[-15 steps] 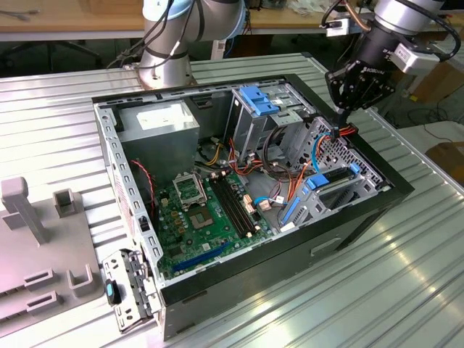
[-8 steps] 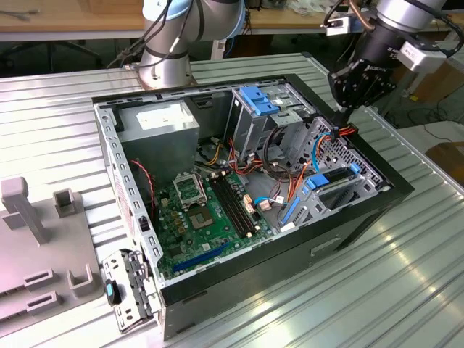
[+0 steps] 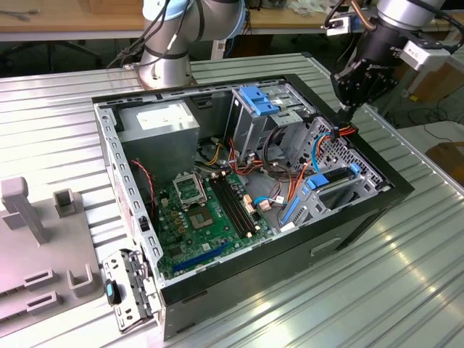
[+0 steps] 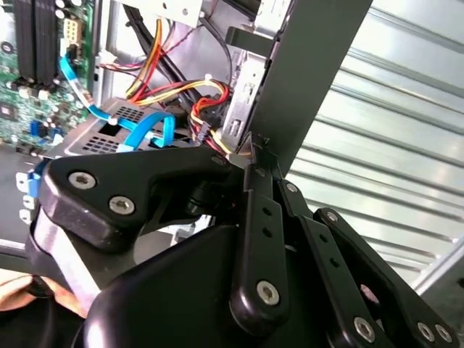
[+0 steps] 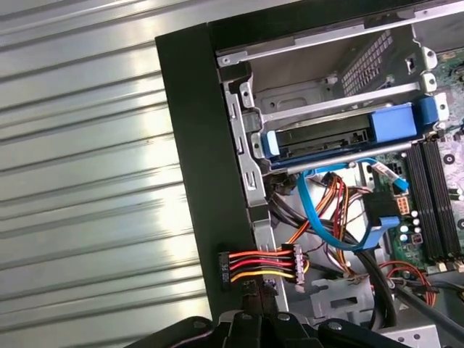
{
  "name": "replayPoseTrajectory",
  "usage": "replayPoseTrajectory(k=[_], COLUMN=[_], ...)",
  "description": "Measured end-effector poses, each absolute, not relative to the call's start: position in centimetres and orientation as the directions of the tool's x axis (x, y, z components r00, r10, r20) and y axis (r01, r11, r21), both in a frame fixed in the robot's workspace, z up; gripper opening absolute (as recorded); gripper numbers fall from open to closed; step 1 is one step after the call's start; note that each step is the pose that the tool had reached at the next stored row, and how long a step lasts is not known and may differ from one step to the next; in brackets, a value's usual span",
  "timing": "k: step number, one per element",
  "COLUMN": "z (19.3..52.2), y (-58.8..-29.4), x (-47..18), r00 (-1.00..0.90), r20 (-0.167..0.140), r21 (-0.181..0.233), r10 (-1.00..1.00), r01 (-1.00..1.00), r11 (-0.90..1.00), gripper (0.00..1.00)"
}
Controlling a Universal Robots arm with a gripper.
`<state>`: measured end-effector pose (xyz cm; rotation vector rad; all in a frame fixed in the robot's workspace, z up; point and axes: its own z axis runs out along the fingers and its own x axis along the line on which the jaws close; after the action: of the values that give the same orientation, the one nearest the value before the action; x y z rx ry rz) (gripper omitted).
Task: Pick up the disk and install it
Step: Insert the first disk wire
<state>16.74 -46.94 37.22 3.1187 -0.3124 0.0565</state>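
The pincer (image 5: 256, 288) is narrow, its two tips drawn nearly together on the power cable (image 5: 264, 262), the red, orange and yellow wires just behind a black plug (image 5: 226, 270). It seems to pinch these wires, not the plug body itself. The plug lies over the dark case wall (image 5: 196, 145) of the open computer, at the corner by the drive cage.

The disk (image 5: 319, 136) is not in the pincer. It sits in a bay of the metal cage (image 5: 312, 94), with its light-blue rails along its sides, well apart from the plug. In the exterior view the disk (image 3: 337, 188) is low in the cage on that view's right, and the pincer (image 3: 345, 116) hangs above the case edge beyond it.

I judge the mounting of the disk as done and the cabling as the open part. The risks come mostly from the grip. Held by soft wires, the plug can turn or droop, so it may meet the disk's socket crooked and bend it. The wires look short, so a strong pull could slide them out of the tips. The plug could also catch on the sharp case wall. A blue data cable (image 5: 319, 210) loops between plug and disk and may tangle or be dragged along
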Motion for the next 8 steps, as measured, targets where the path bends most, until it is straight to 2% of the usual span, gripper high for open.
replayPoseTrajectory(k=[2,4,5,6,7,8], z=[37.23,37.22,37.23,37.23,37.22,37.21], y=[-46.94,-46.93,-46.93,-46.97,-47.1,-47.2], x=[16.74,16.72,16.72,16.72,16.72,16.72], r00=[0.981,0.983,0.983,0.983,0.983,0.983], r20=[0.044,0.07,0.084,0.09,0.093,0.093], r21=[0.002,-0.001,-0.001,0.0,0.0,0.0], r10=[-0.19,-0.17,-0.16,-0.159,-0.159,-0.159], r01=[-0.19,-0.171,-0.161,-0.16,-0.16,-0.16], r11=[-0.982,-0.985,-0.987,-0.987,-0.987,-0.987], gripper=[0.11,0.25,0.27,0.27,0.33,0.33])
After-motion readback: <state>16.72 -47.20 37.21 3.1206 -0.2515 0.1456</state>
